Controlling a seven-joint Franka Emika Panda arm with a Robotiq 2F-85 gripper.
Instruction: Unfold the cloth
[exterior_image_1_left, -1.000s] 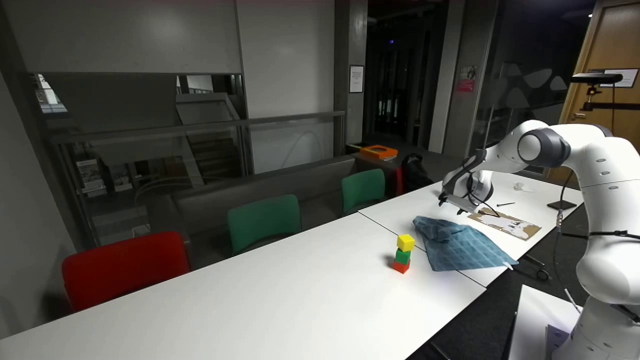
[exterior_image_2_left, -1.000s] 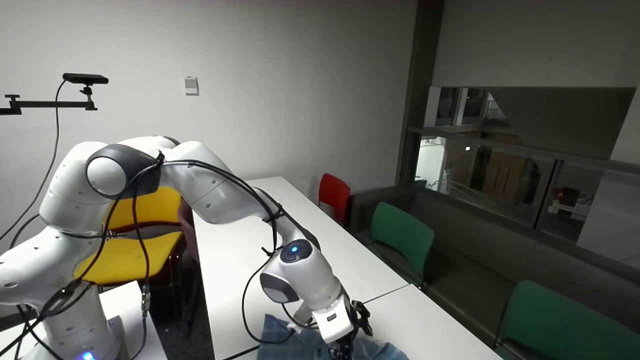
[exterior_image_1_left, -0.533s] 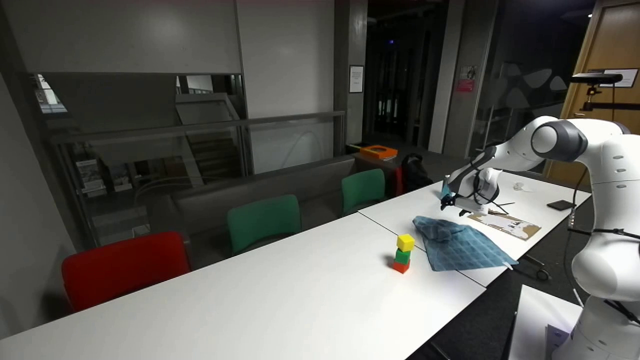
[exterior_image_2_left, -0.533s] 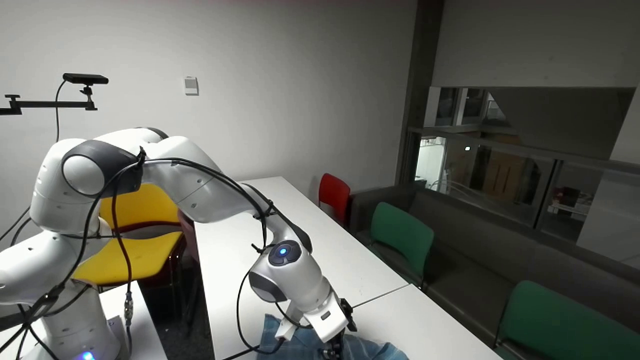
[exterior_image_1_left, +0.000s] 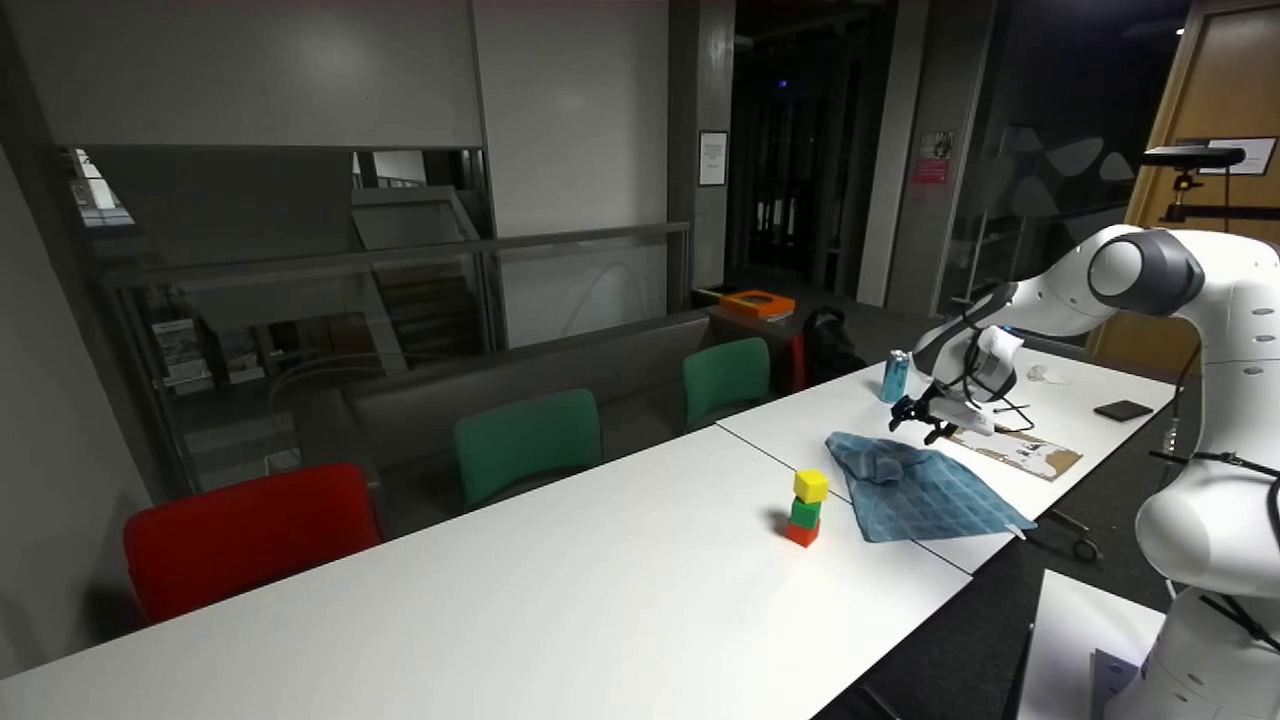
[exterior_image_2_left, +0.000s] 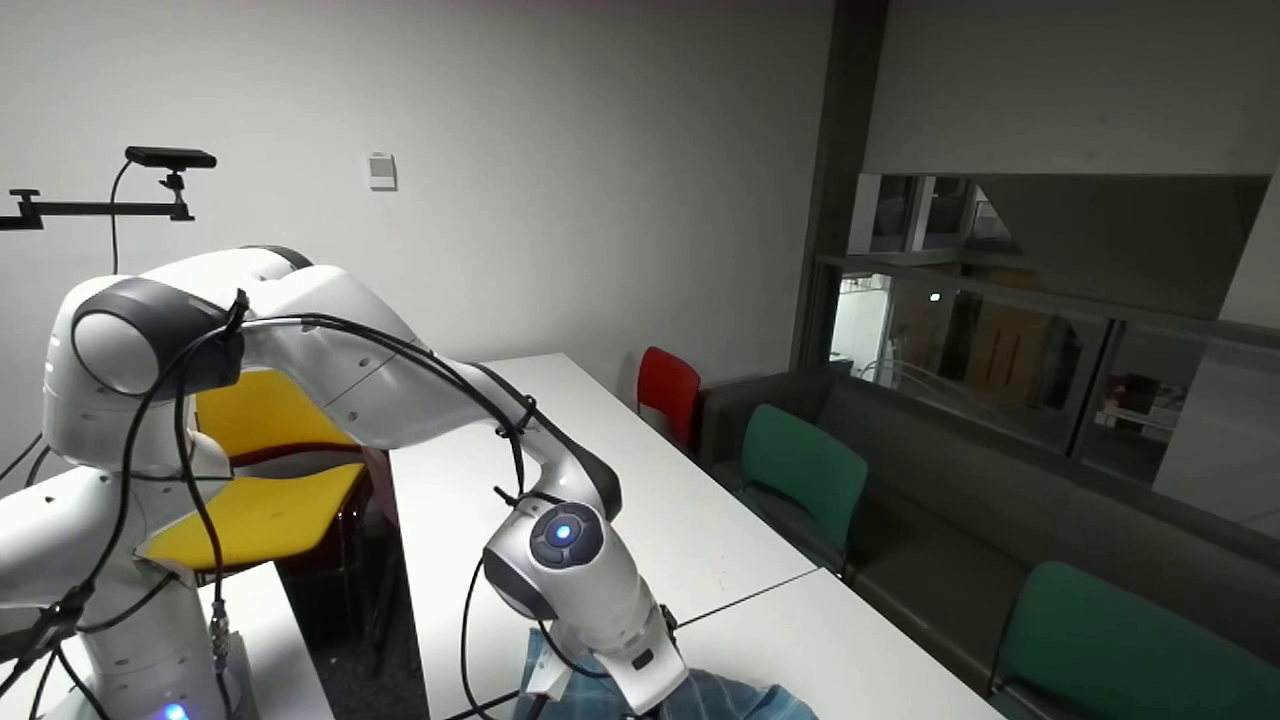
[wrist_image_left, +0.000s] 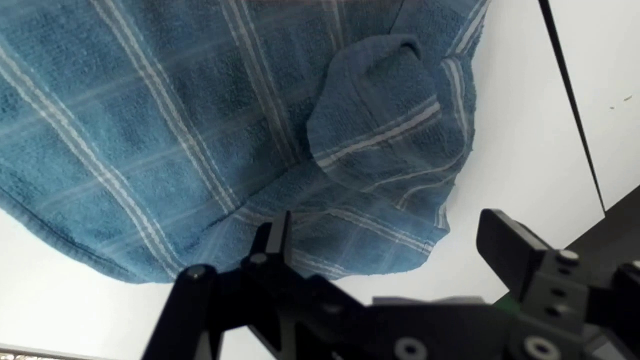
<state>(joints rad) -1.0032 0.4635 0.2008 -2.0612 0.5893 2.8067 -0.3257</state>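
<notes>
The blue checked cloth (exterior_image_1_left: 930, 500) lies across the seam of the white tables, spread over most of its area. In the wrist view, the cloth (wrist_image_left: 150, 125) has a crumpled, folded-over part (wrist_image_left: 380, 115) along one edge. Its near corner (exterior_image_2_left: 745, 697) shows in an exterior view, partly behind the arm's hand. My gripper (wrist_image_left: 382, 225) is open over that edge, with one finger in front of the cloth and the other over bare table. Nothing is held. In an exterior view the gripper (exterior_image_1_left: 915, 426) hovers just past the cloth's far edge.
Beside the cloth stands a stack of yellow, green and red blocks (exterior_image_1_left: 805, 512). A blue can (exterior_image_1_left: 895, 376) is behind the gripper. A torn cardboard piece (exterior_image_1_left: 1025, 455) and a dark flat object (exterior_image_1_left: 1123, 411) lie farther along the table. Green chairs (exterior_image_1_left: 530, 440) line one side.
The arm has drawn back toward its base, and the hand has shifted slightly lower, bringing the blue can into sight. The gripper has stayed open. The cloth has not visibly moved.
</notes>
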